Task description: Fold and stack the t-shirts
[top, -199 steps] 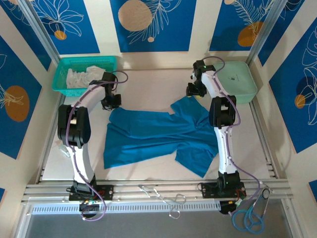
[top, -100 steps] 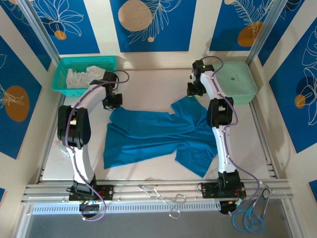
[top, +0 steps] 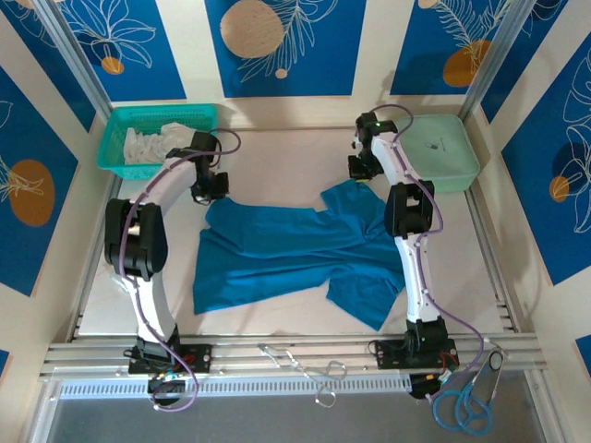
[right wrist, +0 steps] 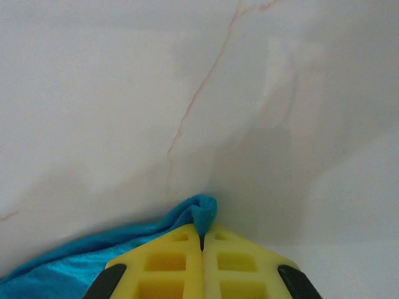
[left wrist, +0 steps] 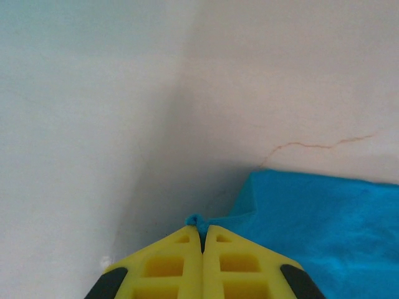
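Your left hand (top: 211,187) and right hand (top: 362,169), each pinched shut on a far corner of the teal t-shirt (top: 286,249), have crept slightly farther across the bench (top: 277,157). The shirt lies rumpled mid-bench, probably being stretched flat before folding.

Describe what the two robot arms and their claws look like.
The left arm and right arm are white tubes with black joint housings, each trailed by a thin purple cable. A green light glows near the right wrist. The left claw and right claw have yellow fingers with moulded rectangular pockets and black patches at the outer edges.
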Tool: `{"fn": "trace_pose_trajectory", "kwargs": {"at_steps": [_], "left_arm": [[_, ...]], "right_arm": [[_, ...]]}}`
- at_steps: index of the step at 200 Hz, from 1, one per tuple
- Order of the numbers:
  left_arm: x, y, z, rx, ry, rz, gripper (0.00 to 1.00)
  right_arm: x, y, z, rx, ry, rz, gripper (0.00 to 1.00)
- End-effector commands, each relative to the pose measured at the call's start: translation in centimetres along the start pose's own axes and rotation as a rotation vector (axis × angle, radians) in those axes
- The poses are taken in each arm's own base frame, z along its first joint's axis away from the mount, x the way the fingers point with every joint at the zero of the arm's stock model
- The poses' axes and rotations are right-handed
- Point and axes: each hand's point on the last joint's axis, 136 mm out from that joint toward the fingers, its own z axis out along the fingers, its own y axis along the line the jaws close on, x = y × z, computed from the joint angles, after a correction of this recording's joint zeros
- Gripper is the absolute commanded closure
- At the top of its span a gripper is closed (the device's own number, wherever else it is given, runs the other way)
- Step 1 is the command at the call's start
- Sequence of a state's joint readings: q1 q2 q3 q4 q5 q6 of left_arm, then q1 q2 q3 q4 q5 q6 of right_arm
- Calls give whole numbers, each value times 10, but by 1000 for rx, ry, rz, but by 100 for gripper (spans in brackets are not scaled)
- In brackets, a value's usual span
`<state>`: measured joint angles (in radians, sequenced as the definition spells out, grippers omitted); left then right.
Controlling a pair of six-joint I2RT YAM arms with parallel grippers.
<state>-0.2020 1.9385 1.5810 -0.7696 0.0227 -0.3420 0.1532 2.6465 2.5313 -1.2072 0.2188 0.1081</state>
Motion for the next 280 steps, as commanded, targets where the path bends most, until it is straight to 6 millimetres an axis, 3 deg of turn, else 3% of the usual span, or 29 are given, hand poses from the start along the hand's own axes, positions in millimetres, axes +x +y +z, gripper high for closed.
{"fn": "trace_pose_trajectory", "kwargs": {"at_steps": [1, 41, 81, 121, 142, 163, 187, 213, 256, 280], "left_arm": [[-14, -24, -51, 102, -115, 15, 100], [-22, -34, -134, 157, -272, 55, 100], [-15, -45, -227, 254, -431, 100, 100], [7, -48, -329, 345, -610, 126, 100], [25, -43, -380, 369, -703, 133, 100], [47, -40, -424, 399, -777, 150, 100], [74, -35, -467, 440, -858, 158, 100], [105, -26, -512, 477, -963, 151, 100], [159, 0, -581, 505, -1175, 120, 100], [181, 18, -607, 485, -1278, 82, 100]], "right_arm": [[4, 19, -65, -58, -67, -2, 100], [17, 27, -181, -83, -291, -5, 100], [58, 28, -285, -7, -546, -66, 100], [121, 30, -409, -35, -832, -72, 100], [168, 30, -477, -61, -1008, -99, 100], [222, 37, -529, -140, -1125, -170, 100], [277, 29, -572, -220, -1235, -176, 100], [327, 23, -604, -307, -1301, -180, 100], [385, 33, -650, -456, -1442, -220, 100], [409, 30, -673, -475, -1547, -216, 100]]}}
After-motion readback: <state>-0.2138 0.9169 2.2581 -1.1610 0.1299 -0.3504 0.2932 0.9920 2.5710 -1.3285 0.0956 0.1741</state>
